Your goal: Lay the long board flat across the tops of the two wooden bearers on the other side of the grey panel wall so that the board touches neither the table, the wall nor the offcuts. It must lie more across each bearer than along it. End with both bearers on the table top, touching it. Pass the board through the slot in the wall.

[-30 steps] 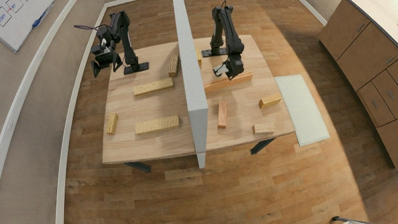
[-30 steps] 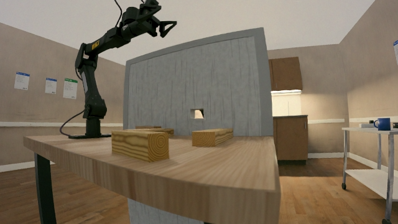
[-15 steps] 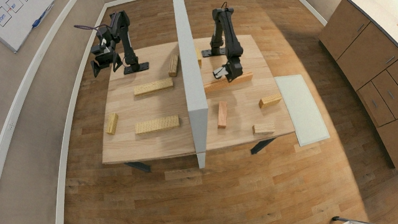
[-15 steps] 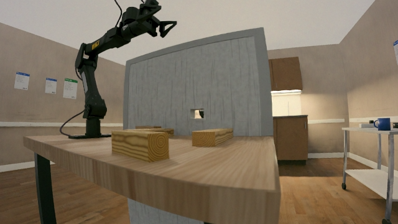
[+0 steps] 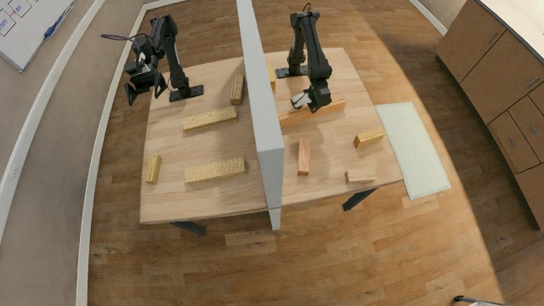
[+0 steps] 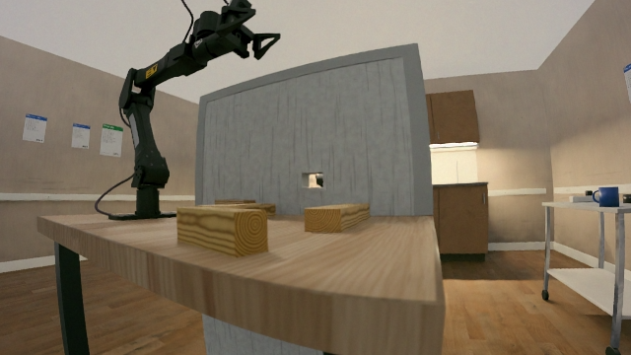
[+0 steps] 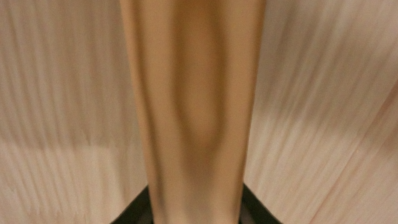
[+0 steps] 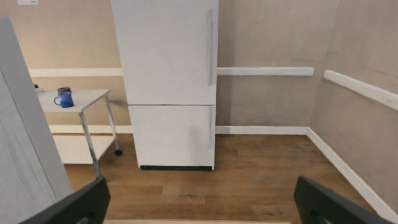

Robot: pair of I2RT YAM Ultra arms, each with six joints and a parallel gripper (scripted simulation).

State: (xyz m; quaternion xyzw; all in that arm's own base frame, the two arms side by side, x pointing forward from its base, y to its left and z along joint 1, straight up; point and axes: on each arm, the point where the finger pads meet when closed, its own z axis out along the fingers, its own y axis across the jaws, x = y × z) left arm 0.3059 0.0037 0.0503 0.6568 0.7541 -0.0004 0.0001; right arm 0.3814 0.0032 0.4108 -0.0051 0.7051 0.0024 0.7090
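Left claw [image 5: 314, 110] [image 7: 196, 210]: closed in on the long orange-brown wooden board [image 5: 336, 105] [image 7: 200, 100], pinching its two long sides, by my read. Board sits directly under this claw, on the pale wooden table [image 5: 327, 136] [image 6: 296, 276] [image 7: 325, 150], on the side of the tall grey panel wall [image 5: 257, 85] [image 6: 276, 133] [image 8: 30, 150] away from the bearers. Its long axis runs from the wall side out past the claw, slanting, nearer to square-on to the panel than along it. Left arm is the near one; the wall stands between the right arm and the board. The small rectangular slot [image 6: 313, 180] is well above the table top, no board showing through, so the next move likely calls for a lift, then squaring up, then feeding endwise. Risk: a slanted board catching the slot's edge, or tipping in the pinch. Farther out, across the wall: two long yellow grained bearers [image 5: 210, 119] [image 5: 215, 170], judged by size, lie roughly side by side, pointing toward the wall; the board will need turning to cross them. Right claw [image 5: 145, 95] [image 6: 266, 27] [image 8: 202, 200]: spread wide, nothing in it, high on the bearers' side, presumably the receiving hand.
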